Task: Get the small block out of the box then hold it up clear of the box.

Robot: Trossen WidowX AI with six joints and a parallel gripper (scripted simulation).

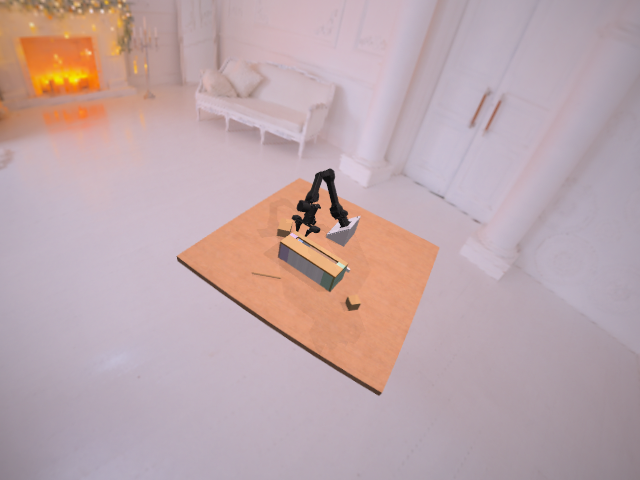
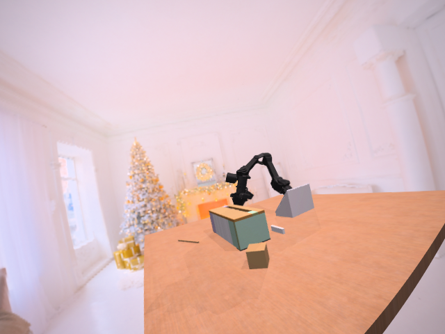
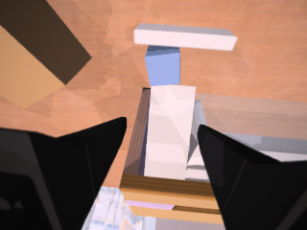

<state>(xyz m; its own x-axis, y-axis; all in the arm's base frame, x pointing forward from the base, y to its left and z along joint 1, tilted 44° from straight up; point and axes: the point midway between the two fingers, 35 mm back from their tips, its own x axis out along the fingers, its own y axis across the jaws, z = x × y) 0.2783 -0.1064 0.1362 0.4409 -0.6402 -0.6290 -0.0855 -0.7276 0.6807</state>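
The blue block (image 3: 164,68) is outside the box, at the foot of a pale ramp (image 3: 169,129) and close against a low white bar (image 3: 184,38). The block is not visible in either the top or the exterior view. The box (image 1: 305,266) (image 2: 251,229) stands upright; part of its wooden edge (image 3: 168,184) shows in the wrist view. My gripper (image 1: 303,231) (image 3: 162,126) is open and empty, above the ramp end of the box. In the wrist view, the block appears ahead of my fingertips, not between them. In the exterior view, my fingers are partly hidden behind the box.
A tan cube (image 1: 284,228) (image 3: 24,67) stands near the ramp end. Another tan cube (image 1: 353,302) (image 2: 257,255) is near the box's other end, as is a small white bar (image 2: 277,229). A grey wedge (image 1: 345,232) (image 2: 296,201) stands by the arm base. A thin rod (image 1: 266,275) (image 2: 188,241) lies before the box.
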